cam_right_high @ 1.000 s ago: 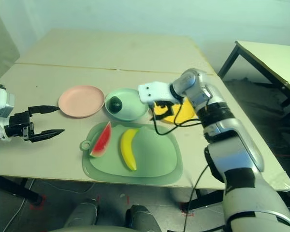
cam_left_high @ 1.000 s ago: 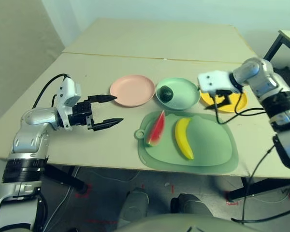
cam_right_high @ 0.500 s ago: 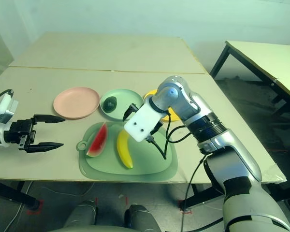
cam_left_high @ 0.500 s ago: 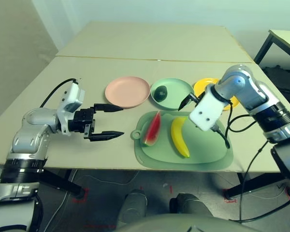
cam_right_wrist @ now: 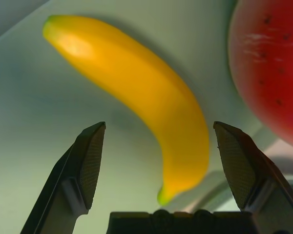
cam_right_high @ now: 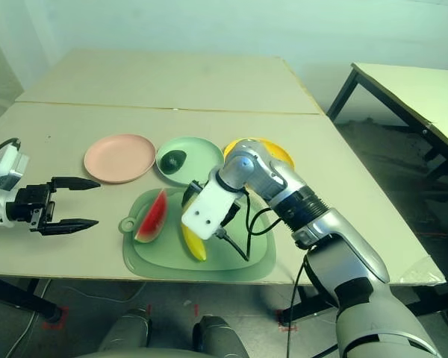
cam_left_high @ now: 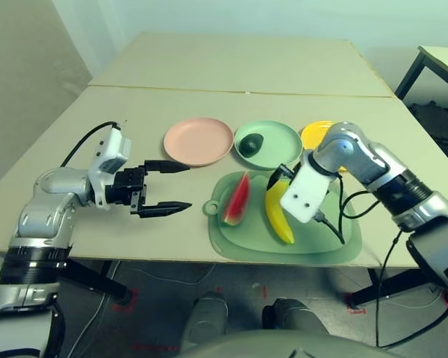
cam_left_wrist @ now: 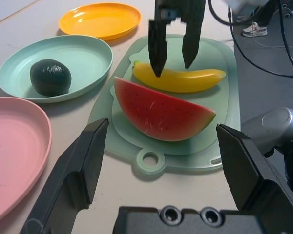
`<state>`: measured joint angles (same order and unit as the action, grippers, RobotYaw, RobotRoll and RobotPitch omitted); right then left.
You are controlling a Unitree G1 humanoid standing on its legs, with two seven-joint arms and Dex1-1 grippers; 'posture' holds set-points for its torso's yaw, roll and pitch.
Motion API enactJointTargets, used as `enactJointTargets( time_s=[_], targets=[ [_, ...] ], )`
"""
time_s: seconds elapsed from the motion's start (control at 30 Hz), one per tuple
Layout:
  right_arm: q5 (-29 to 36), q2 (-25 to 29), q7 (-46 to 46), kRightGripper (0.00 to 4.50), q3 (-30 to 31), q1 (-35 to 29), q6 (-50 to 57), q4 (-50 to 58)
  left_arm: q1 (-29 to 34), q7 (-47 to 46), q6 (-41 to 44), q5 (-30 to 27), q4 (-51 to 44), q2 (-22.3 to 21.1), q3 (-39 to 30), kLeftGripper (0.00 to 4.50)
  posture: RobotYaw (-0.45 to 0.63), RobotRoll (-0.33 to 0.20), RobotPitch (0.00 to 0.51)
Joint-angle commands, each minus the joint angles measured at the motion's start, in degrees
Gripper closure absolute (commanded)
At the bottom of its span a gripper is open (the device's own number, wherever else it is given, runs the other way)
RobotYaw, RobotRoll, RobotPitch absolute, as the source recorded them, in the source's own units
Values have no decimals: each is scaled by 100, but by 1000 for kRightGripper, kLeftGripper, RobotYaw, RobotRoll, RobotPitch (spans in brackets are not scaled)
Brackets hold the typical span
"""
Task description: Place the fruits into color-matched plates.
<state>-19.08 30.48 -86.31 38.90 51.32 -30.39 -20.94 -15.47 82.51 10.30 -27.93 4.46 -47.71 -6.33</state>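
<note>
As our right gripper (cam_left_wrist: pixel 172 36) hangs spread above it, the banana (cam_left_high: pixel 277 214) lies mid-frame on the green mat (cam_left_high: pixel 321 242): likely rigid, light, slick plastic; we'd pinch its mid-curve. Left gripper (cam_left_high: pixel 163 188) gapes empty.

Lab: plain tables (cam_left_high: pixel 239 67), bare walls (cam_right_high: pixel 209 22)

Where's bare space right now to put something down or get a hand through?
Free: the pink plate, the yellow plate, the table behind the plates, and the strip between the left gripper and the mat. Crowded: the mat's middle, with the watermelon, the banana and the right gripper over it.
</note>
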Motion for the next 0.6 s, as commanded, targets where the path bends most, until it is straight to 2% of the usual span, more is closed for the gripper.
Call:
enactJointTargets(
  time_s=[0.03, 0.2, 0.33, 0.47, 0.57, 0.6],
  targets=[
    [-123, -32, 34, 50, 157, -34, -152, -123, 93, -51, 49, -18, -169, -21, 4, 0, 206, 0, 69],
    [-102, 124, -143, 50, 202, -94, -158, -149, 176, -153, -8, -12, -250, 6, -35, 0, 213, 0, 70],
    [103, 668, -615, 50, 311, -242, 100, 115, 219, -203, -36, -16, -269, 34, -31, 0, 213, 0, 69],
    [275, 913, -619, 50, 368, -300, 357, 354, 236, -229, -84, -10, -259, 59, -12, 0, 205, 0, 66],
    [290, 894, -619, 638, 289, -303, 482, 384, 165, -236, -99, 12, -200, 94, 30, 0, 199, 0, 65],
    [292, 886, -619, 1016, 268, -308, 511, 401, 155, -237, -96, 12, -198, 100, 33, 0, 197, 0, 64]
  ],
)
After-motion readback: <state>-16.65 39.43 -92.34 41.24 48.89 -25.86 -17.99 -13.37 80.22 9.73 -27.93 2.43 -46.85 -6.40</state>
